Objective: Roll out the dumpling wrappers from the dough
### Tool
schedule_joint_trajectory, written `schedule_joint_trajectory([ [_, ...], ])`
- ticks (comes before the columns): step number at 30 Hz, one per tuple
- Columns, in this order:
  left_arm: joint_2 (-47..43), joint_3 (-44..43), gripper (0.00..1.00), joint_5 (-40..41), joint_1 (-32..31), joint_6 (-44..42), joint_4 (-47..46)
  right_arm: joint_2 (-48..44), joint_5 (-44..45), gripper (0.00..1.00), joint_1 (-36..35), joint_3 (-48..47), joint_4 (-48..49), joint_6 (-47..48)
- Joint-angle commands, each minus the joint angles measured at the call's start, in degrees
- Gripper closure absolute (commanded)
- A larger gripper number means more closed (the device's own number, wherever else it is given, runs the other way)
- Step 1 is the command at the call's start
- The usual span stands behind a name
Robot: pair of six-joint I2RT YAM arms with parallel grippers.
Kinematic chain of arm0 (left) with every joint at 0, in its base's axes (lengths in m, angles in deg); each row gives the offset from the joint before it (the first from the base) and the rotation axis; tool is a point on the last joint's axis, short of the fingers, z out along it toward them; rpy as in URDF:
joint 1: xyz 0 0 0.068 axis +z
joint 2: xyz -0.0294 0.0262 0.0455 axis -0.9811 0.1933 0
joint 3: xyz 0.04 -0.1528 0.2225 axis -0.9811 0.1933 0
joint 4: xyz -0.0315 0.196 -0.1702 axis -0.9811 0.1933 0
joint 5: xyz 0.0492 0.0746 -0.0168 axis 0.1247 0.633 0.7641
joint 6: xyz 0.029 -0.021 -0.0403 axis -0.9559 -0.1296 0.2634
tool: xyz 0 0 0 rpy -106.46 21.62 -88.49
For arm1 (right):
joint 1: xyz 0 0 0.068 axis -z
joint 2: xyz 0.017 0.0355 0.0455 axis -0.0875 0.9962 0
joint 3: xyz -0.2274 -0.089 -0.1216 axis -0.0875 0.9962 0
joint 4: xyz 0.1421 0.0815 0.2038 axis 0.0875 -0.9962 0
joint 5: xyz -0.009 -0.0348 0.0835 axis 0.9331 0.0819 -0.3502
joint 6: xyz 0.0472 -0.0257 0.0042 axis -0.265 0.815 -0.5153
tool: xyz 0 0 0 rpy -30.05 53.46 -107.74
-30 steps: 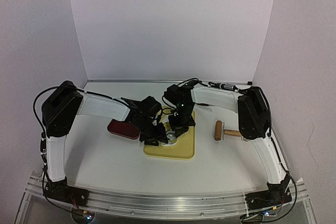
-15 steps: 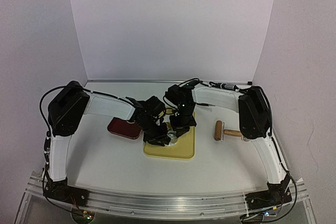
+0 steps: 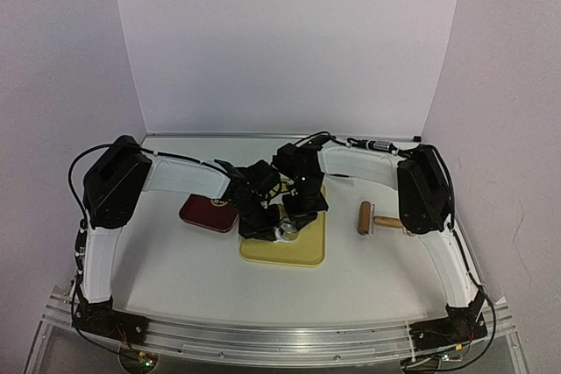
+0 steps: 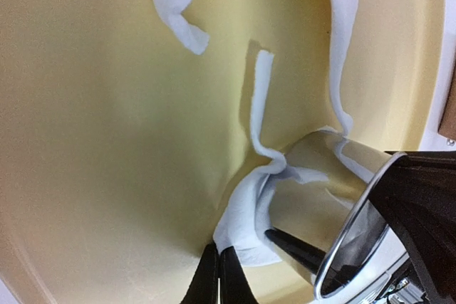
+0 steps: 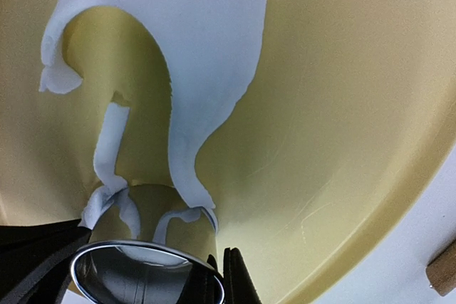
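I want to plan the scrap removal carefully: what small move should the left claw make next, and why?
Probably draw the left claw slowly away from the ring cutter, peeling the dough off it. It is shut on a dough flap that clings to the cutter's wall, while the right claw holds the cutter.

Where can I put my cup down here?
Free: the bare table in front, between the yellow board and the arm bases, and the strip along the back wall. Crowded: the middle, with left gripper, right gripper, dough and ring cutter on the board, red dish and rolling pin beside it.
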Motion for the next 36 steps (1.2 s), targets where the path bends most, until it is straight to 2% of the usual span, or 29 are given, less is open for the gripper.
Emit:
schedule_joint_trajectory([
  [1, 3.2, 0.2, 1.00, 10.7, 0.9, -1.0, 8.3, 3.3, 9.4, 1.00, -0.4, 0.0, -8.8, 1.4],
  [21, -2.1, 3.4, 1.00, 14.5, 0.9, 0.1, 7.8, 4.5, 11.4, 1.00, -0.5, -2.2, -9.7, 1.3],
  [36, -11.9, 9.4, 1.00, 18.9, 1.0, 3.3, 7.5, 4.2, 9.0, 1.00, -0.4, -4.6, -9.8, 0.6],
])
